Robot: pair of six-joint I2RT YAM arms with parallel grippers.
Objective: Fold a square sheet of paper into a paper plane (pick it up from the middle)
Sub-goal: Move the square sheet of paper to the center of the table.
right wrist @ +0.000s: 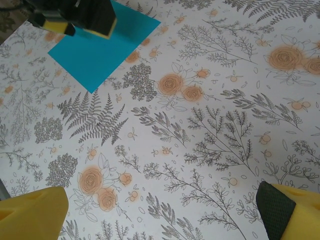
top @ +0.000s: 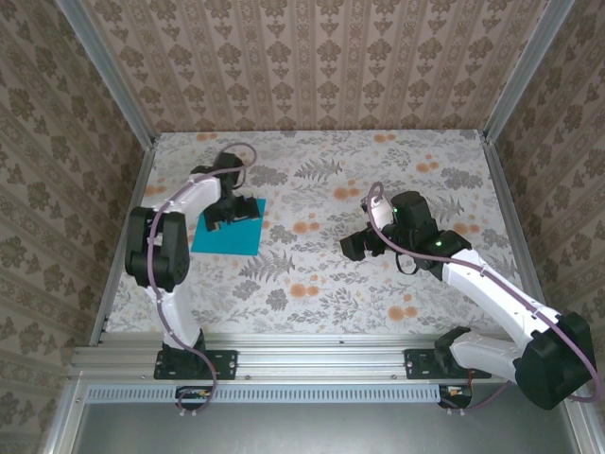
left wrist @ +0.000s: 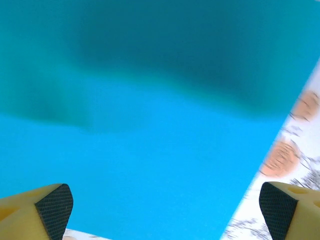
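The square sheet of paper (top: 223, 242) lies flat and teal-blue on the left part of the table. My left gripper (top: 231, 217) hovers low over its far half, open. In the left wrist view the paper (left wrist: 150, 150) spreads between the two wide-apart fingertips (left wrist: 55, 207), with nothing pinched in my left gripper (left wrist: 165, 212). My right gripper (top: 355, 246) stands open over the table's middle, well to the right of the sheet. The right wrist view has the paper (right wrist: 95, 57) far off at the upper left, with the left gripper (right wrist: 75, 17) on it. My right gripper (right wrist: 165, 215) holds nothing. No paper plane is in view.
A floral-patterned tablecloth (top: 378, 189) covers the table. Aluminium frame posts (top: 113, 255) and patterned walls (top: 312, 57) close it in on the left, right and back. The arms' bases sit on the front rail (top: 312, 359).
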